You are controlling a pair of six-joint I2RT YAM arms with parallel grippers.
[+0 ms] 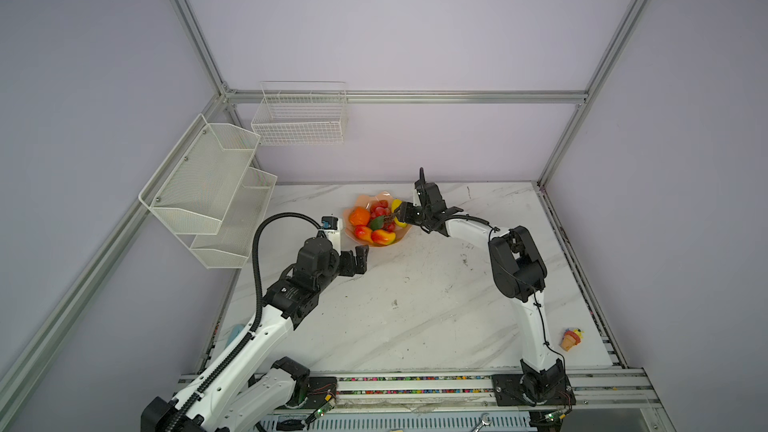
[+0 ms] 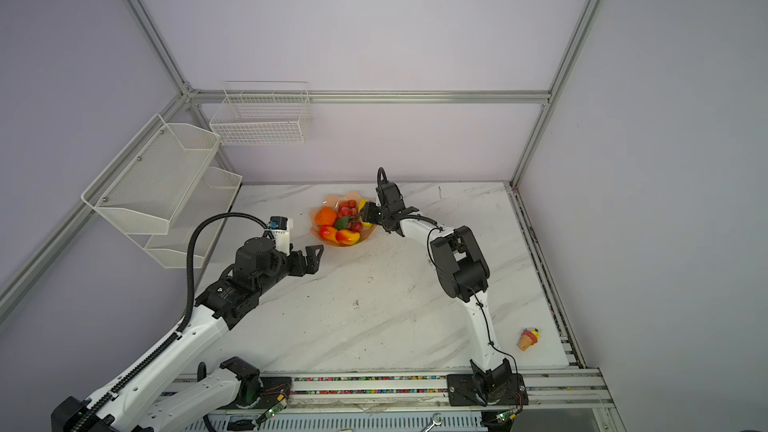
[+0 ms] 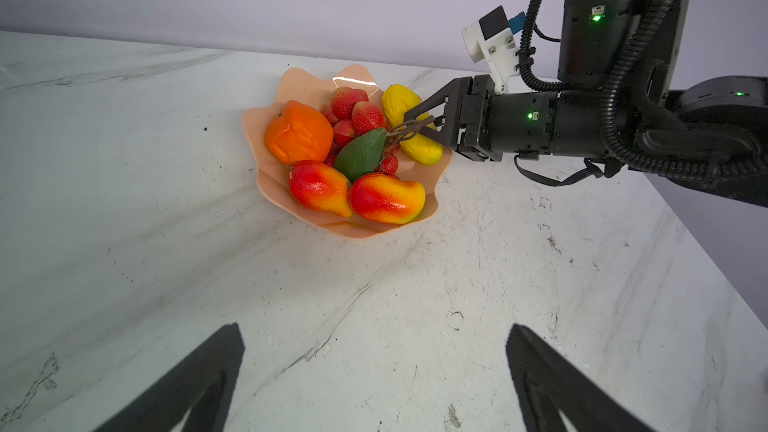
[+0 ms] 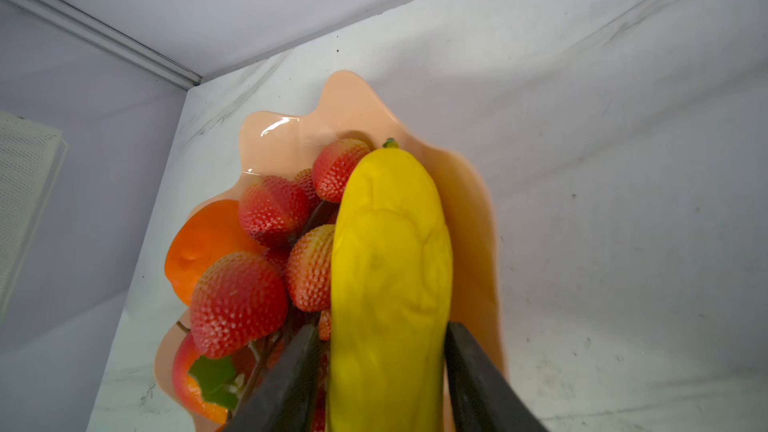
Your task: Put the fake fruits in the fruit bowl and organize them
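Yellow fruit (image 4: 390, 243) could roll off the fruit bowl (image 4: 345, 93) rim if the right claw (image 4: 380, 328), gripping or not I cannot tell, drags it.

Counts: fruit bowl (image 3: 291, 81) 1; orange (image 3: 298, 132) 1; mangoes (image 3: 320, 187) (image 3: 386, 198) 2; yellow fruit (image 3: 397, 101) 1; berry cluster (image 3: 357, 112) 1; ice-cream cone toy (image 1: 570, 339) 1; wire basket (image 1: 299, 118) 1; two-tier mesh rack (image 1: 199, 184) 1.
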